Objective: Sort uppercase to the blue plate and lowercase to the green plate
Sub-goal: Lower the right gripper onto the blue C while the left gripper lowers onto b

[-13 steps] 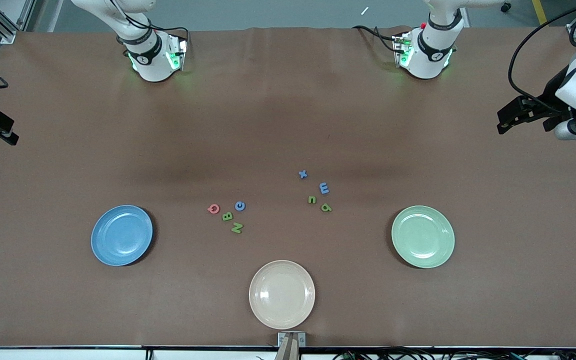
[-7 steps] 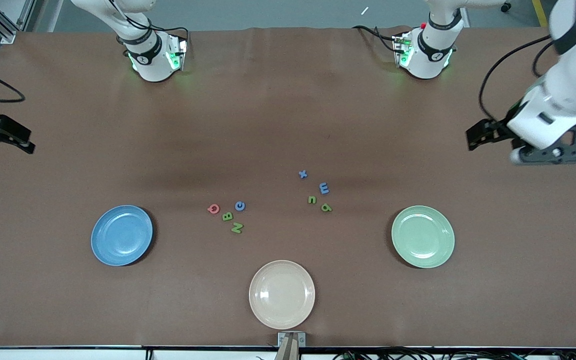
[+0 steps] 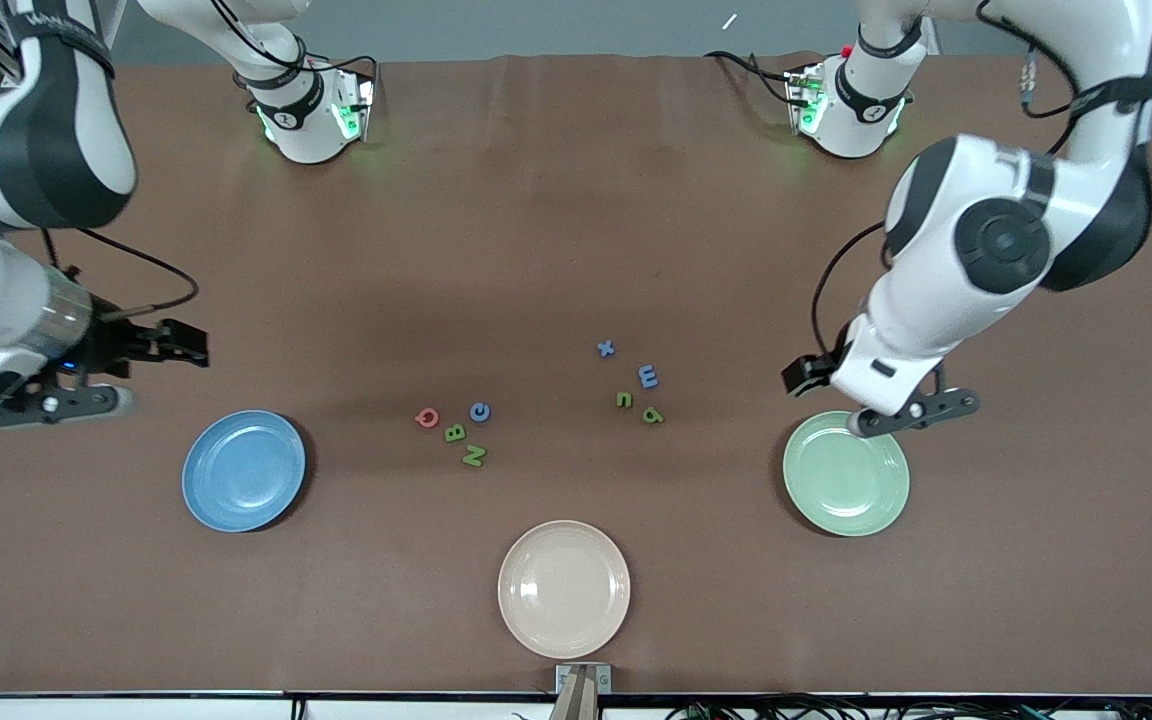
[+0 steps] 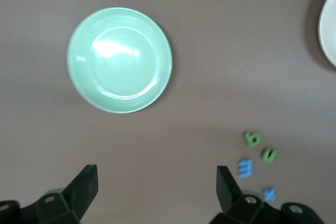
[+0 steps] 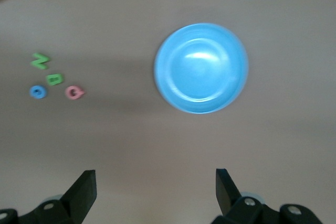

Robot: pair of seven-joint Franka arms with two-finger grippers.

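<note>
Approach step, nothing sorted yet. Left gripper (image 4: 155,190) spread wide and empty above table beside green plate (image 3: 845,473); right gripper (image 5: 155,191) likewise, near blue plate (image 3: 243,470). Uppercase (image 3: 454,432) and lowercase (image 3: 635,387) lay between plates. Next: descend onto one letter

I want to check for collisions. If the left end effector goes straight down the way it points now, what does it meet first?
Probably bare table, though depth is unclear. The left end effector, open, points down beside the green plate, toward the lowercase letters. In the left wrist view only brown surface lies between its fingers.
</note>
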